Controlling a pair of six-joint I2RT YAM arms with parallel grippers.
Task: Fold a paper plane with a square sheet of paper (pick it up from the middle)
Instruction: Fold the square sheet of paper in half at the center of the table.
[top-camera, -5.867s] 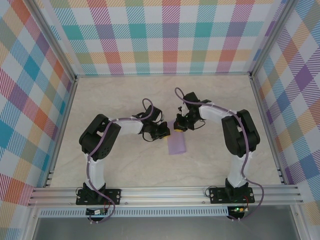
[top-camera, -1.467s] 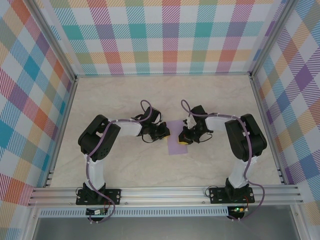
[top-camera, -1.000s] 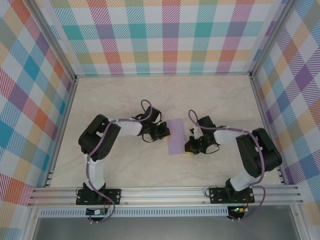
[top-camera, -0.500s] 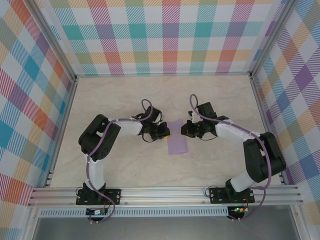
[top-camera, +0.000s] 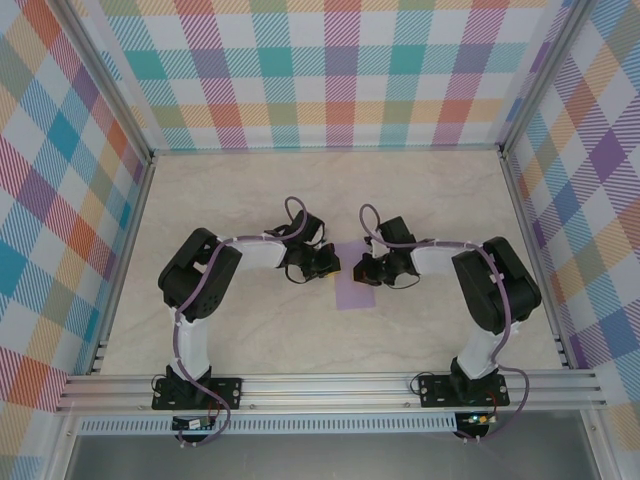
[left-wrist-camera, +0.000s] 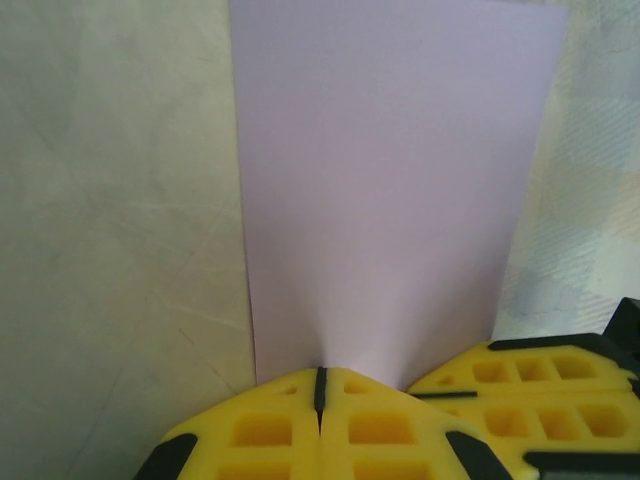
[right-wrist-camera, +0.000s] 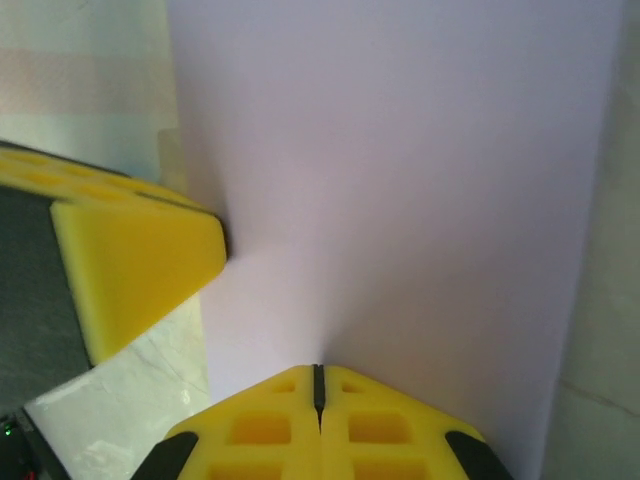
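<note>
The square sheet of paper (top-camera: 352, 291) lies on the table as a tall pale lavender rectangle between the two grippers. My left gripper (top-camera: 331, 266) meets its left edge and my right gripper (top-camera: 362, 271) its right side, tips almost facing. In the left wrist view the yellow left gripper (left-wrist-camera: 320, 376) is shut, and the paper (left-wrist-camera: 390, 180) puckers into its closed tips; the right arm's fingers (left-wrist-camera: 545, 385) sit beside it. In the right wrist view the right gripper (right-wrist-camera: 318, 373) is shut the same way on the paper (right-wrist-camera: 400, 170), with a left finger (right-wrist-camera: 130, 260) alongside. No paper plane has taken shape.
The pale marble-look table (top-camera: 250, 200) is walled by plaid panels on three sides. An aluminium rail (top-camera: 330, 388) with both arm bases runs along the near edge. Both arms bend inward toward the table's middle.
The right gripper swung out to the right and near side, then back up and in onto the paper's right side. The paper's outline stayed about the same. The left gripper stayed put.
</note>
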